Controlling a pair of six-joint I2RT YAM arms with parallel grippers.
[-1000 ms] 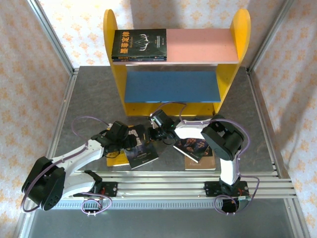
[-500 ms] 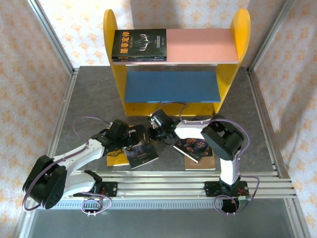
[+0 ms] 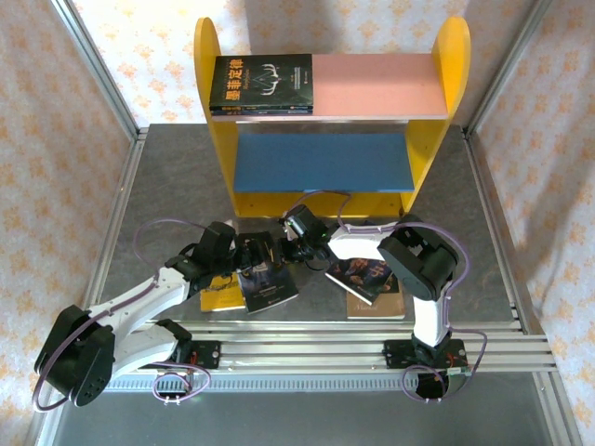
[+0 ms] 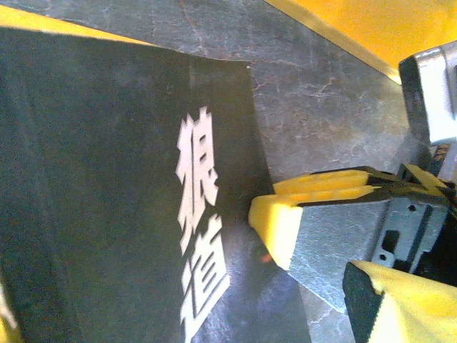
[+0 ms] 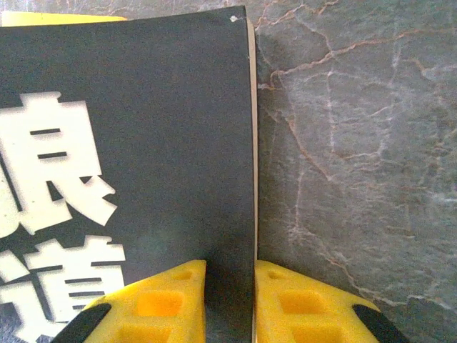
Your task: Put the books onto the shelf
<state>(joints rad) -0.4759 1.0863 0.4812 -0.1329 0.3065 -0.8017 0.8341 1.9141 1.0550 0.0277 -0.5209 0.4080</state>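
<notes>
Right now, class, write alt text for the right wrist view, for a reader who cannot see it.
The right gripper pinches the edge of a black book with large white Chinese characters between its two yellow fingertips. The grey marbled table lies to the right, and a sliver of a yellow book shows at the top left.

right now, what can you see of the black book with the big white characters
The black book is a thin paperback with a matte black cover, large white Chinese characters and a pale page edge along one side. It sits cover up near the front of the grey table, before the shelf, overlapping a yellow book. The right hand pinches its edge between yellow pads. The left hand is open close by.
</notes>
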